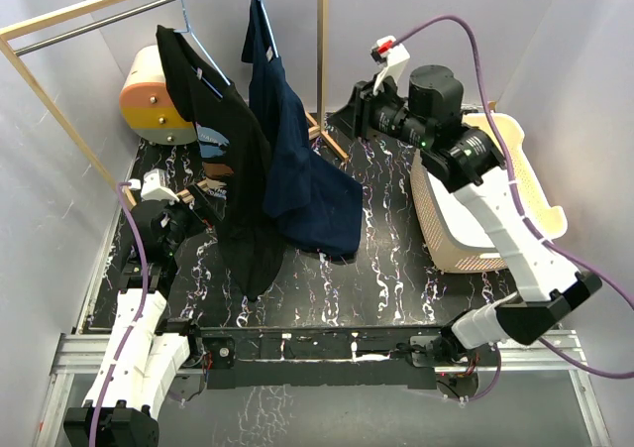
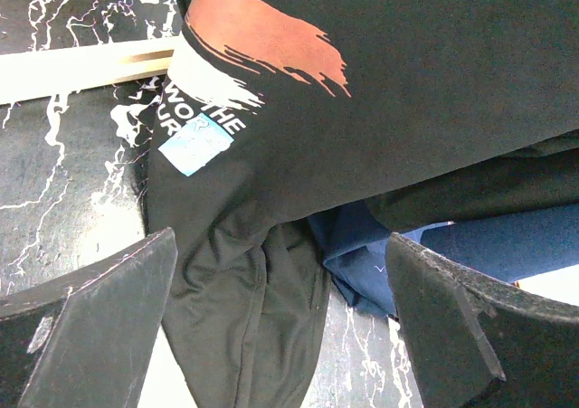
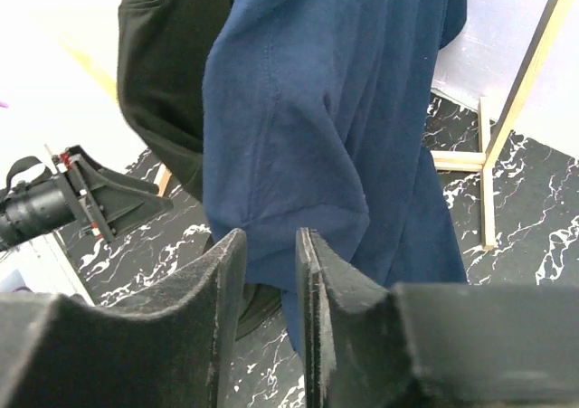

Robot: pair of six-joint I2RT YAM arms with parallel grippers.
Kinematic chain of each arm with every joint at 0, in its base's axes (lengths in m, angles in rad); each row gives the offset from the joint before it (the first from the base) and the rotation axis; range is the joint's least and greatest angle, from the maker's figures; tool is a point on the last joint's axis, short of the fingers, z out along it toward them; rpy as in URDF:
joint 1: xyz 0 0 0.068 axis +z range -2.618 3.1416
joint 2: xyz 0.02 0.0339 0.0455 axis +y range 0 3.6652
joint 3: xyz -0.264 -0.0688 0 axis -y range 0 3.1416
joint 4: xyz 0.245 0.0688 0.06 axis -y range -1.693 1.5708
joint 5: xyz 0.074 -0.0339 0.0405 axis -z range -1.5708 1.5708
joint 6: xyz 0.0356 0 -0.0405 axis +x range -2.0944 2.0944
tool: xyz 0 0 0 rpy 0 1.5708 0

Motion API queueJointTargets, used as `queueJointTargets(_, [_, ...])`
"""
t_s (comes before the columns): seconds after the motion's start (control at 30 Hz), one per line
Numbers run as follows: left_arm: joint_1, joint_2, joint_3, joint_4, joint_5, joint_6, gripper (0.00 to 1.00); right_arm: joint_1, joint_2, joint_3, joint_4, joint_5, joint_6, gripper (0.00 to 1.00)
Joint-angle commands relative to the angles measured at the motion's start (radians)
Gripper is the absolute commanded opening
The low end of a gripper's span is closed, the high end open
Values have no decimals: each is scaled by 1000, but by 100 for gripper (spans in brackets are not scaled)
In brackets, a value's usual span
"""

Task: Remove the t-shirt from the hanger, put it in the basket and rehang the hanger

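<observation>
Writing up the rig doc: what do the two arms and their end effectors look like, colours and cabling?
Both arms have white link shells with black joint housings. A purple cable runs along each. The right arm has a red-and-white connector near its wrist. The left end effector and the right end effector have matte black, scuffed, wedge-shaped fingers.

The left arm [image 1: 139,308] rises from its base at the near-left corner and bends forward, its wrist turned inward toward the middle of the table. The left gripper [image 2: 280,317] has its jaws spread wide, nothing between them. The right arm [image 1: 515,239] climbs from its base at the near right, folds at the elbow and reaches back and to the left, held high. The right gripper [image 3: 271,308] has its jaws drawn nearly together, only a thin slit between the two fingers [image 3: 330,299].
</observation>
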Motion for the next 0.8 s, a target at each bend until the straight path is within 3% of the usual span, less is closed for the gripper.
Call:
queueJointTargets(0.0, [7,-13,20,0,12,-1,97,-1,43,97,35,26,-15,34])
queueJointTargets(0.3, [6,-14,16,5,37,0,97,-1,215,290,72,71,-23,36])
queueJointTargets(0.57, [6,-17,10,15,46,-1,97,-1,315,388,143,119,-28,54])
queueJointTargets(0.77, [7,-17,12,11,45,0,97,0,401,466,184,108,-28,56])
